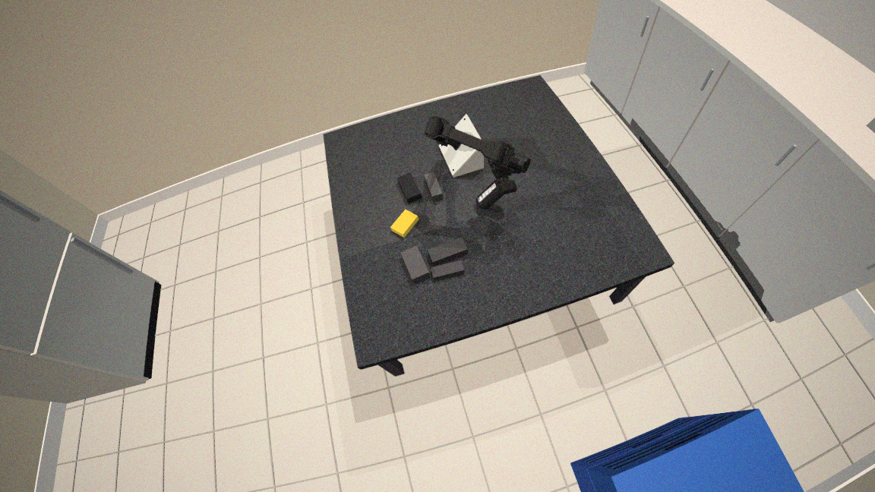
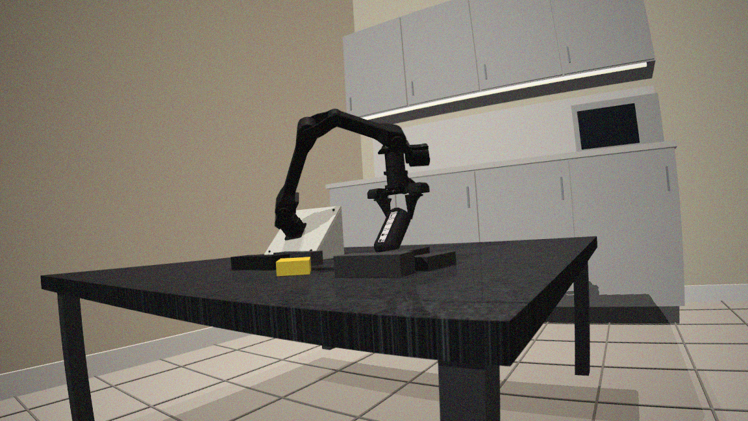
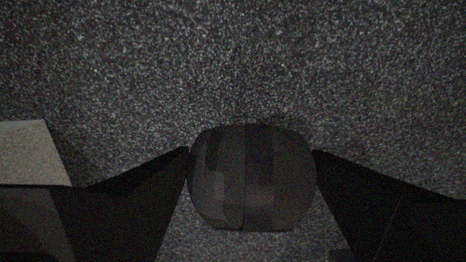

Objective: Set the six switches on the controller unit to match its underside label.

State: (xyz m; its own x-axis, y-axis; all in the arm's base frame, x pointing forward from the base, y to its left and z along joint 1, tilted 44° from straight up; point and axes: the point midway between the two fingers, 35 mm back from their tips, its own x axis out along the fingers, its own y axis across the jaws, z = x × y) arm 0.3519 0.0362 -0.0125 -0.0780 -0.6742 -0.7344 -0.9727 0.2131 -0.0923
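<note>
My gripper (image 2: 398,212) (image 3: 250,155) is shut on one end of the dark controller unit (image 1: 498,197) (image 2: 399,230) (image 3: 259,182), a finger on each side. The unit hangs end-down and tilted, its lower end toward the bench (image 1: 551,244) (image 2: 209,293). In the exterior view a block hides the bench below it, so contact is unclear. The white label (image 1: 487,193) (image 2: 387,227) on its underside faces the top and exterior views. Its squares run along the length; lower ones look dark, but they are too small to read surely. The switches are not visible.
A yellow block (image 1: 404,223) (image 2: 293,266) lies on the bench. Two dark blocks (image 1: 409,187) (image 1: 433,186) lie behind it, and three more (image 1: 415,263) (image 1: 446,250) (image 1: 447,269) lie in front. A white sloped panel (image 1: 466,127) (image 2: 320,222) stands near the arm's base.
</note>
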